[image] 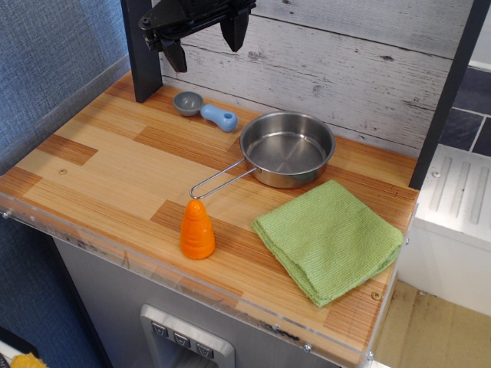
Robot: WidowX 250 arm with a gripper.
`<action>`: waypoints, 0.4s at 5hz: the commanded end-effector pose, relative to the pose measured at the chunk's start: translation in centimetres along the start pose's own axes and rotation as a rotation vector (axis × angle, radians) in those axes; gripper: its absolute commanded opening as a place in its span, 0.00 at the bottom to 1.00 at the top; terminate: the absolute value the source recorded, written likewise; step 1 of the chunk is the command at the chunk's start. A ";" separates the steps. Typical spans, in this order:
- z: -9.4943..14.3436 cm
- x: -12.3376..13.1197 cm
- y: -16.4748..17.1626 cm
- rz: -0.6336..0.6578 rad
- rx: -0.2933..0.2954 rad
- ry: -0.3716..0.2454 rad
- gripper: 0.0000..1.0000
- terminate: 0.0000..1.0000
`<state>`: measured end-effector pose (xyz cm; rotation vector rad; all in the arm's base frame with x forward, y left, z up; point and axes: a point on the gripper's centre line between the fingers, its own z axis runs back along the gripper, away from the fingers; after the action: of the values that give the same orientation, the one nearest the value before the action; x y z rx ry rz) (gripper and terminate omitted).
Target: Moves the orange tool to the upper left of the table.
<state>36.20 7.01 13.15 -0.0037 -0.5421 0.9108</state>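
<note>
Gripper (204, 40) high at far left, jaws spread wide, holding nothing. Orange tool (197, 231) upright near front edge of table (100, 153) — just beside pan handle (219, 181), left of green cloth (328, 239).

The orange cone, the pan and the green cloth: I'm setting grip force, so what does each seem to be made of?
The orange cone looks like smooth moulded plastic: even bright colour, soft sheen, stepped ridges. The pan appears to be polished metal, probably steel, with mirror-like reflections and a thin wire handle. The green cloth looks like soft woven fabric, matte and folded in layers.
</note>
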 end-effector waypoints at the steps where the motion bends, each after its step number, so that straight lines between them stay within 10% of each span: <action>1: 0.0 0.0 0.0 0.000 0.000 0.000 1.00 0.00; 2: 1.0 -2.3 0.1 -0.122 -0.017 0.002 1.00 0.00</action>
<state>34.10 4.82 10.81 0.0338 -0.4801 0.7832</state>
